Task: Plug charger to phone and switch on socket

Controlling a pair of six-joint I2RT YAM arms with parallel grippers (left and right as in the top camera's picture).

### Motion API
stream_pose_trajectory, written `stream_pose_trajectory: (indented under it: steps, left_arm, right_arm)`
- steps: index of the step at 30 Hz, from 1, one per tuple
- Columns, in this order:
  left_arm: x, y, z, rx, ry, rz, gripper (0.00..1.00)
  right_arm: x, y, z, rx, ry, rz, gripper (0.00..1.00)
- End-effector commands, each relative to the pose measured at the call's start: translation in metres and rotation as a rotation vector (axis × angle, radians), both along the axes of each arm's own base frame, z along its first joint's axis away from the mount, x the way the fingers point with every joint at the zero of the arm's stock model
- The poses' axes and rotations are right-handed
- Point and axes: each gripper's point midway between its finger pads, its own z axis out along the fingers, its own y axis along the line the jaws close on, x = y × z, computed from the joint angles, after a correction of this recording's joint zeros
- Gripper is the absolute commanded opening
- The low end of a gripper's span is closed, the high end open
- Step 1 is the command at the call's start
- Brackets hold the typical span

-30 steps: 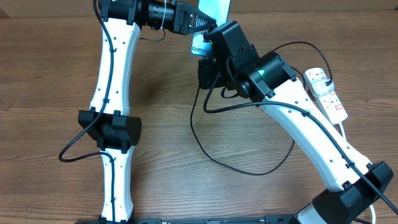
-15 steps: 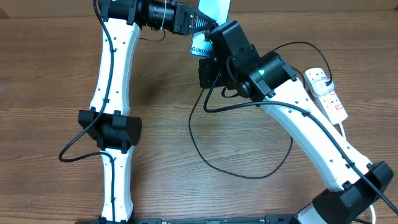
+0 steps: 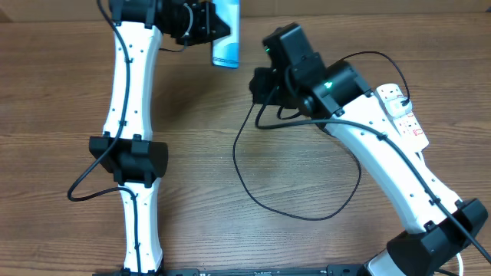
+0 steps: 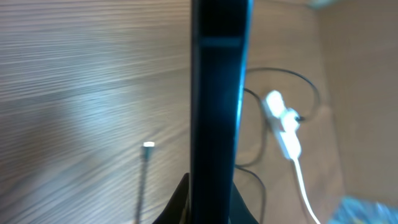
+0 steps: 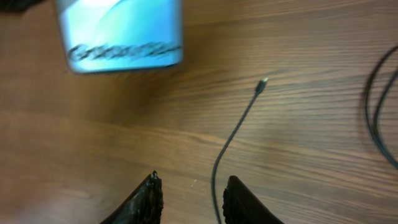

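Observation:
My left gripper is shut on the phone, holding it lifted at the back of the table. In the left wrist view the phone is a dark edge-on bar between the fingers of the left gripper. The charger cable loops over the table. Its connector tip lies free on the wood, apart from the phone. My right gripper is open over the cable, which lies on the table well below its fingers. The socket lies at the right.
The socket's thick white cord trails from it toward the table's front edge. The right arm crosses the right half of the table, and the left arm runs down the left side.
The right gripper has opened and let go of the cable. The left arm has swung the phone left, away from the right gripper, and the connector tip now lies free of the phone.

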Motion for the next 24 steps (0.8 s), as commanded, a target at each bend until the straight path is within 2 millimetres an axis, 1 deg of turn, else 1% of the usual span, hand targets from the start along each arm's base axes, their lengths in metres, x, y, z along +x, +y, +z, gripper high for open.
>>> stream_pose_trajectory:
  steps: [1, 4, 6, 9, 11, 13, 14, 15, 18, 20, 21, 24]
  left_arm:
    - [0.005, 0.027, 0.011, 0.097, -0.019, 0.132, 0.04]
    - [0.004, 0.029, 0.009, 0.109, -0.011, 0.139, 0.04]
    - [0.003, 0.029, 0.009, 0.109, -0.008, 0.142, 0.04]
    - [0.006, 0.038, 0.004, 0.139, 0.016, 0.204, 0.04]
    - [0.007, 0.045, 0.001, 0.162, 0.038, 0.256, 0.04]
    - [0.007, 0.049, -0.002, 0.178, 0.055, 0.286, 0.04]
    - [0.006, 0.050, -0.003, 0.180, 0.061, 0.292, 0.04]
    - [0.006, 0.051, -0.003, 0.186, 0.064, 0.295, 0.04]
    - [0.003, 0.054, -0.006, 0.207, 0.076, 0.305, 0.04]
    - [0.001, 0.057, -0.009, 0.222, 0.088, 0.311, 0.04]
    - [0.000, 0.058, -0.010, 0.225, 0.091, 0.312, 0.04]
    - [-0.001, 0.058, -0.010, 0.228, 0.097, 0.312, 0.04]
  right_arm:
    - [0.021, -0.014, 0.012, 0.106, 0.036, -0.035, 0.35]
    - [0.034, -0.025, 0.013, 0.108, 0.065, -0.045, 0.37]
    - [0.042, -0.028, 0.015, 0.094, 0.064, -0.043, 0.41]
    - [0.053, -0.026, 0.012, 0.077, 0.087, -0.041, 0.45]
    - [0.059, -0.023, 0.002, 0.061, 0.120, -0.042, 0.49]
    - [0.065, -0.020, -0.016, 0.042, 0.164, -0.045, 0.55]
    - [0.068, -0.019, -0.028, 0.032, 0.189, -0.049, 0.61]
    - [0.071, -0.019, -0.038, 0.024, 0.209, -0.063, 0.63]
    - [0.080, -0.021, -0.071, -0.017, 0.264, -0.144, 0.63]
    - [0.084, -0.024, -0.089, -0.049, 0.287, -0.203, 0.62]
    - [0.085, -0.024, -0.096, -0.056, 0.297, -0.220, 0.61]
    - [0.088, -0.015, -0.119, -0.068, 0.328, -0.236, 0.53]
